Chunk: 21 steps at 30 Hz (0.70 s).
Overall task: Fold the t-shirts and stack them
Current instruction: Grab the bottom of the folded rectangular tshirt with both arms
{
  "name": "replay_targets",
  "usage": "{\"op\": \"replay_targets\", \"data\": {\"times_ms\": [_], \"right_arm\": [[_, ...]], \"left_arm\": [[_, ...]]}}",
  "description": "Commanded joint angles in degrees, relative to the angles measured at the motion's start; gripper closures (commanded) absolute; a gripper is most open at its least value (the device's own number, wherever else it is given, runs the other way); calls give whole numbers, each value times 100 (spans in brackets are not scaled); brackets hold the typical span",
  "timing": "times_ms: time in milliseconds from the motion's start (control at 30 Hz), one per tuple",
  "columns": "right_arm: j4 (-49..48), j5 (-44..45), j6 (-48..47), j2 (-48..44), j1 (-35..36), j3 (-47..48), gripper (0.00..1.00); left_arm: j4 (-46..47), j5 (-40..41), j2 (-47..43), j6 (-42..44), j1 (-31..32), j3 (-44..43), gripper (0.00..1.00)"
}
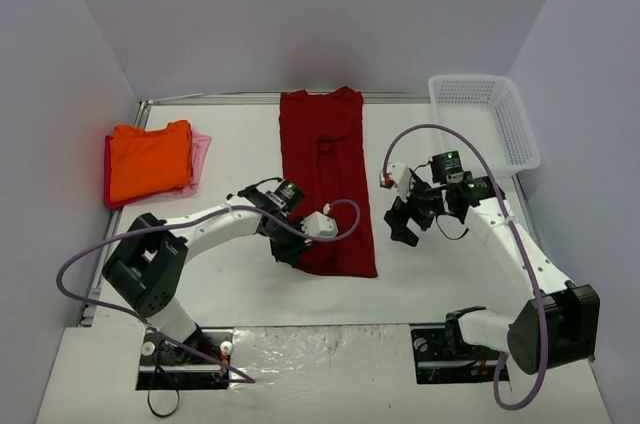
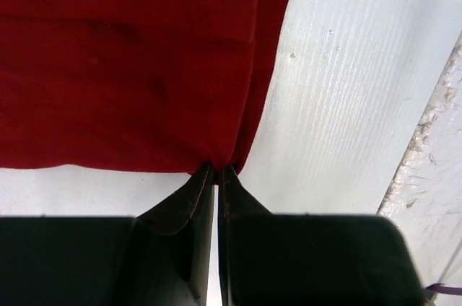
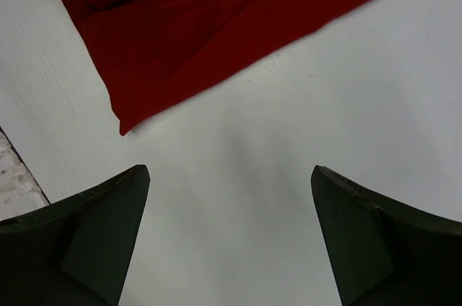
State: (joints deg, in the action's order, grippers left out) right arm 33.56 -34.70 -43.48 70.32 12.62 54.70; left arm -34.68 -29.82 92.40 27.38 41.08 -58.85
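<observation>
Left jaws pinched shut on the lower left corner of the dark red t-shirt.
The shirt lies as a long strip down the overhead frame's middle, top to bottom on the counter; the right jaws hang wide and empty near its lower right corner, so we judge they must reach leftward for it.

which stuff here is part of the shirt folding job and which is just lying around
Part of the job:
- dark red shirt, a near corner pinched by the left gripper
- right gripper, open, holding nothing

Just lying about:
- orange shirt, lying on the pink shirt
- white basket, far right
</observation>
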Motion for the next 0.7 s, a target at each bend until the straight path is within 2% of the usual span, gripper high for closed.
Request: {"op": "replay_targets", "data": {"times_ms": [0, 367, 667], "right_arm": [[72, 68, -309, -230, 336, -134, 9], [37, 156, -635, 51, 1241, -319, 14], [54, 323, -714, 420, 1840, -346, 19]], "left_arm": [[-417, -419, 59, 171, -188, -276, 97], [-716, -753, 428, 277, -724, -487, 98], [-979, -858, 805, 418, -821, -751, 97]]}}
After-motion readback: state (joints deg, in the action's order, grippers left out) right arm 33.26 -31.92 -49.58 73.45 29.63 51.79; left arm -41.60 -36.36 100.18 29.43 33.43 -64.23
